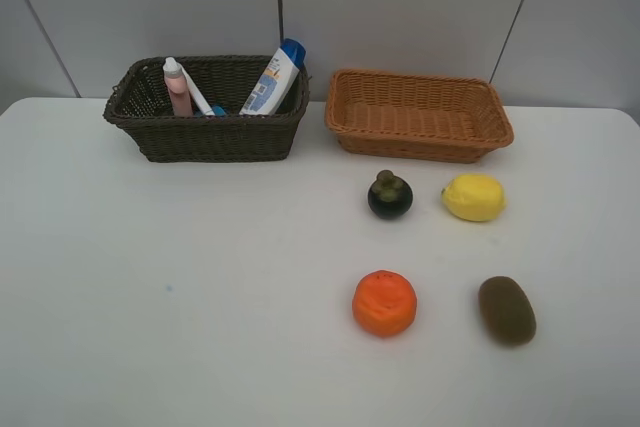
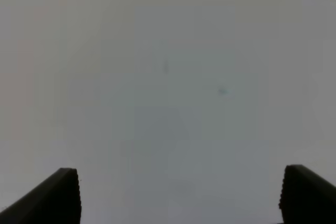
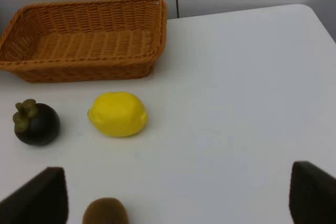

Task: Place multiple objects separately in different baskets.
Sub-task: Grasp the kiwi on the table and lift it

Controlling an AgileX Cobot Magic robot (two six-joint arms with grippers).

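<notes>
Exterior high view: the sorting looks about half done. The dark brown basket [image 1: 205, 137] sits toward the far left corner of the table [image 1: 150, 307]. Standing in it are the pink bottle [image 1: 178, 89], the white pen [image 1: 196, 93] and the blue-capped white bottle [image 1: 274, 79]. The dark pad does not show and may be hidden behind the basket's wall. The light tan basket [image 1: 420, 142] sits at the far edge, right of the middle, with nothing in it. All four fruits lie on the bare table in the right half, between that basket and the near edge. The mangosteen [image 1: 389, 195] and lemon [image 1: 473, 197] lie near the basket. The orange [image 1: 384, 303] and kiwi [image 1: 507, 309] lie nearer the near edge. Neither arm reaches into this view.

Left wrist view: the left gripper [image 2: 181, 184] is spread wide and holds nothing. Only bare tabletop lies ahead of it, so no task object is close to it.

Right wrist view: the right gripper [image 3: 178, 182] is also spread wide and empty. The kiwi lies just ahead of it, between the fingers but closer to one of them, and untouched. The lemon and mangosteen lie farther out, and the tan basket lies beyond them at the far edge. By my reading, all four fruits are left to move, and the kiwi is the closest pick.
</notes>
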